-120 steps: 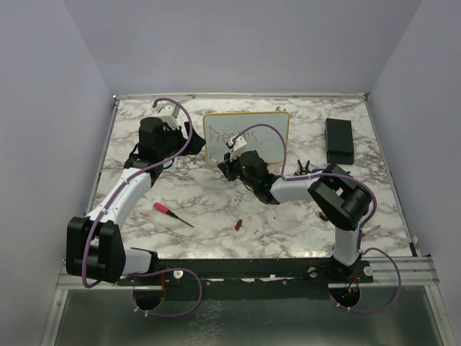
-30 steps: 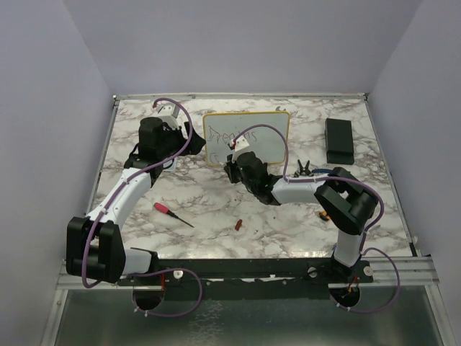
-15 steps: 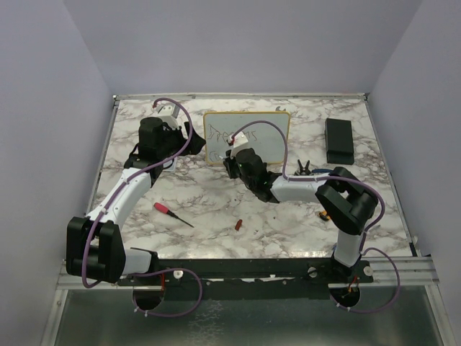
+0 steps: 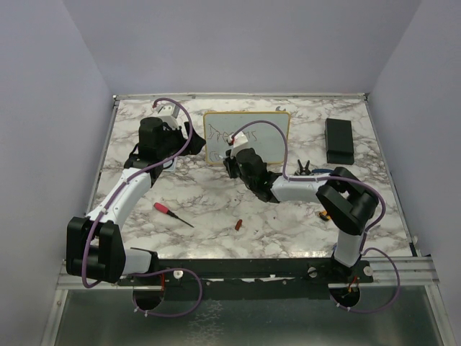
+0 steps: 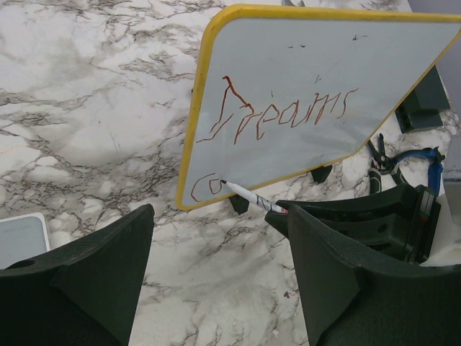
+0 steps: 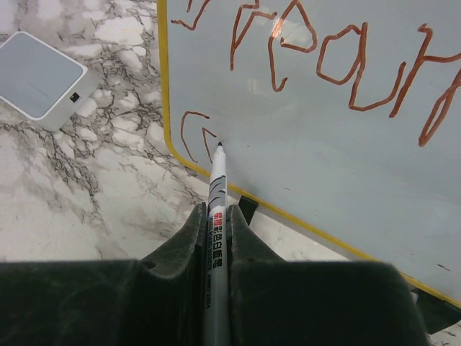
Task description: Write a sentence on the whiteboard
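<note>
The whiteboard with its yellow frame stands upright at the back of the table. On it the sentence reads "Dreams" in red-brown marker, with a "C" and one short stroke begun below at the lower left. My right gripper is shut on a white marker whose tip touches the board just right of the "C". My left gripper is open and holds nothing, raised in front of the board's left end. In the top view the right gripper is at the board's lower left and the left gripper beside its left edge.
A small grey square pad lies left of the board. A black box sits at the back right and a black clip near the right arm. A red-handled screwdriver and a small red cap lie on the marble table nearer the front.
My right gripper has shifted slightly with the marker along the board's lower left, where the second line has started. The left arm has not moved.
</note>
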`<act>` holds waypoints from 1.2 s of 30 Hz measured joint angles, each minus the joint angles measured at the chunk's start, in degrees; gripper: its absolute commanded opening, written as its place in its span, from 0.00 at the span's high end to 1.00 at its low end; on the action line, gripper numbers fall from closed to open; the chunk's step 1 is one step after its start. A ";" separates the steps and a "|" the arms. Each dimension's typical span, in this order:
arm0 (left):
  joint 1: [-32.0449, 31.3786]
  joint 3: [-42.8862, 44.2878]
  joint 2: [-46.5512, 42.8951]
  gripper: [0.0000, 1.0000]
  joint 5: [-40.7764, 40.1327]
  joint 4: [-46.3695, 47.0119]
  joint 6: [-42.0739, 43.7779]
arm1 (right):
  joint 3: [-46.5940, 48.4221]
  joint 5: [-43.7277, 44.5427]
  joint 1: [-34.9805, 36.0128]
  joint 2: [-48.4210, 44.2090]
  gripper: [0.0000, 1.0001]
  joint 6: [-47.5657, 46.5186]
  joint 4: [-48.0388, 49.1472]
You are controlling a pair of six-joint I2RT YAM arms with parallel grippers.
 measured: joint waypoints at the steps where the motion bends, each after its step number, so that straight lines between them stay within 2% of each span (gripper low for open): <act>1: 0.00 0.00 0.00 0.24 0.00 0.00 0.00 | -0.09 -0.04 0.00 -0.20 0.99 -0.04 0.04; 10: 0.00 0.00 0.00 0.24 0.02 0.00 0.00 | -1.68 -0.22 -0.04 -6.03 0.99 -0.63 1.62; 36: 0.00 0.00 0.00 0.24 0.02 0.00 0.00 | -1.44 0.90 -0.04 -1.84 0.99 0.11 0.17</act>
